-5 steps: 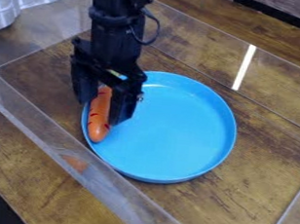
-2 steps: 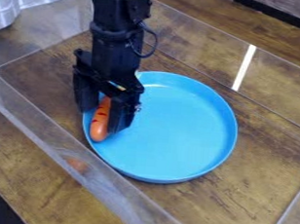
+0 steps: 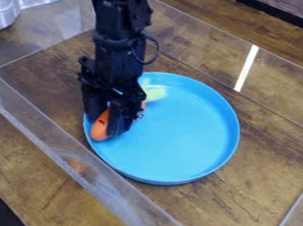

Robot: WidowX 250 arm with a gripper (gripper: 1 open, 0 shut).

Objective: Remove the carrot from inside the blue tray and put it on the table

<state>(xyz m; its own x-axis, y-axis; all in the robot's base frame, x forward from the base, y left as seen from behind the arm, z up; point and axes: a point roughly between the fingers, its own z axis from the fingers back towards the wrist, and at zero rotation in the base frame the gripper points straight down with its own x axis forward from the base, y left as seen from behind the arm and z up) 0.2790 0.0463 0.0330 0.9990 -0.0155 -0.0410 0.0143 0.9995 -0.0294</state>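
Note:
The orange carrot lies inside the blue tray near its left rim, and its light green top pokes out to the right of the arm. My black gripper points straight down and sits low in the tray. Its fingers are shut on the carrot, which still rests on the tray floor. The fingers hide most of the carrot's middle. The tray sits on the dark wooden table.
A clear plastic barrier wall runs diagonally along the near left side, close to the tray's rim. Bare table shows to the right of and behind the tray, with a bright light reflection on it.
The gripper has sunk a little onto the carrot and its fingers have closed in around it. The carrot's green top now shows to the right of the gripper.

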